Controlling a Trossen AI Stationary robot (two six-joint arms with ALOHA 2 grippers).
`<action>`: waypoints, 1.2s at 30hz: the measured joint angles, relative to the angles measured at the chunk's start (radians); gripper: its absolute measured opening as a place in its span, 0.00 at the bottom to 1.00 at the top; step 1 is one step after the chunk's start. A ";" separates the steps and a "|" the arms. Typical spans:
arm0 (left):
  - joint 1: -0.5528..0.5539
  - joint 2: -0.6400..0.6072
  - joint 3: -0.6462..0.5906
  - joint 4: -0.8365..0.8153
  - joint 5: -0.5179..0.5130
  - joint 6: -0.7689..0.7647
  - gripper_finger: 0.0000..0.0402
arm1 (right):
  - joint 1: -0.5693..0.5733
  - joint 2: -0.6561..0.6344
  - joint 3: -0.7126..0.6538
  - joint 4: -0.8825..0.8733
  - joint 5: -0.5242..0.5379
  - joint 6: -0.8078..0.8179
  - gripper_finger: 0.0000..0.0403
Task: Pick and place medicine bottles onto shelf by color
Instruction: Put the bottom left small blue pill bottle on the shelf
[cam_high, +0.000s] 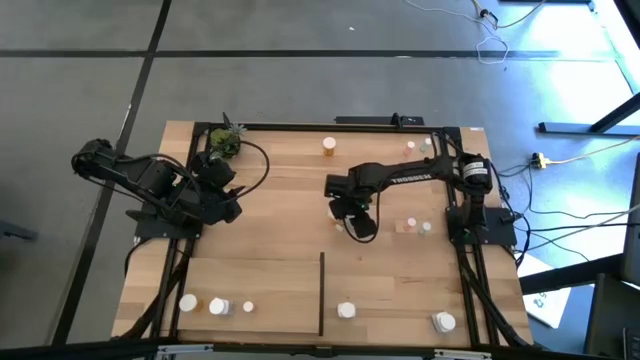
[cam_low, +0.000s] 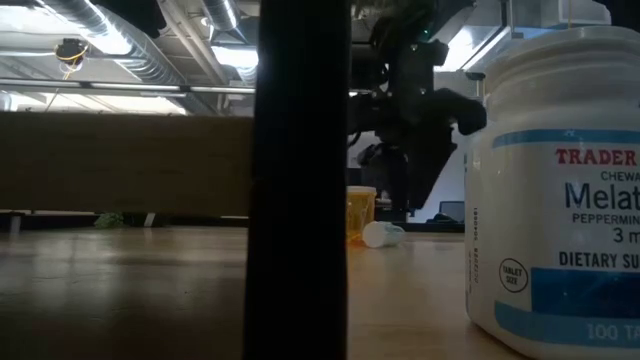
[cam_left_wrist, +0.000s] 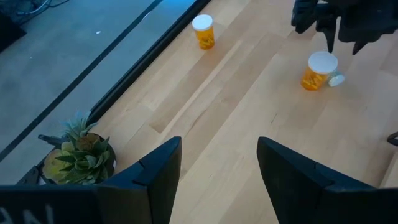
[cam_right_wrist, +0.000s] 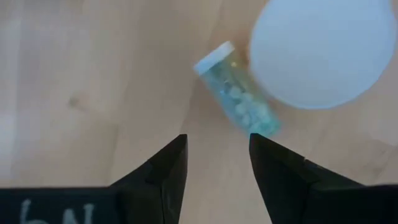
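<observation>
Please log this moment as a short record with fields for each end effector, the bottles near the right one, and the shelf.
left end effector: open, empty, waiting near the potted plant
right end effector: open, above mid-table, holding nothing
orange bottle: upright, white cap, below the right end effector
small clear bottle: on its side beside the orange bottle
shelf: bottles stand on both sides of the black divider strip
</observation>
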 joint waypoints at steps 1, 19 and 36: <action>0.000 0.000 0.000 0.000 0.000 0.000 0.51 | 0.000 0.000 -0.011 0.021 0.010 0.000 0.43; 0.000 0.000 0.000 0.000 0.000 -0.001 0.51 | 0.000 0.003 -0.042 0.123 0.042 -0.057 0.43; 0.000 0.000 0.000 0.002 0.004 -0.002 0.51 | -0.001 0.061 -0.042 0.149 0.027 -0.064 0.41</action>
